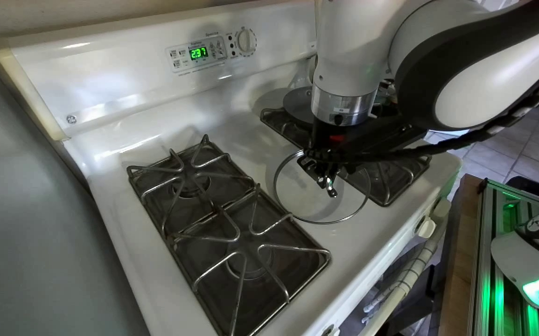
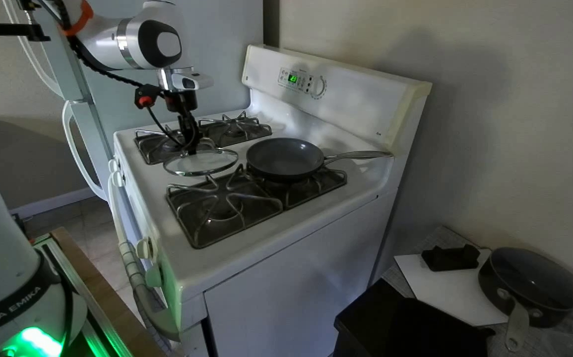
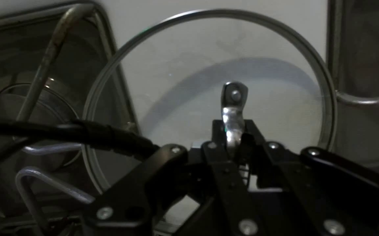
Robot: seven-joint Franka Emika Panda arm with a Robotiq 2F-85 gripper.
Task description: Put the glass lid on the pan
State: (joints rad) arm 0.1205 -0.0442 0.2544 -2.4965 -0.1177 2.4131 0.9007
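The glass lid (image 3: 189, 98), a clear disc with a thin metal rim and an arched metal handle, rests on the white stove top between the two pairs of burners. It also shows in both exterior views (image 1: 297, 200) (image 2: 217, 159). My gripper (image 3: 233, 134) is shut on the lid's handle, with its fingers on either side of the metal; it also shows in both exterior views (image 1: 323, 173) (image 2: 192, 145). The dark grey pan (image 2: 286, 157) sits on a back burner, its handle pointing away from the lid. In an exterior view the arm hides most of the pan (image 1: 298, 103).
Raised wire grates (image 1: 246, 233) (image 2: 222, 203) stand on both sides of the lid. The stove's back panel (image 2: 336, 94) rises behind the pan. A dark saucepan (image 2: 529, 282) and a black box (image 2: 405, 322) are beside the stove. A cable runs along the gripper.
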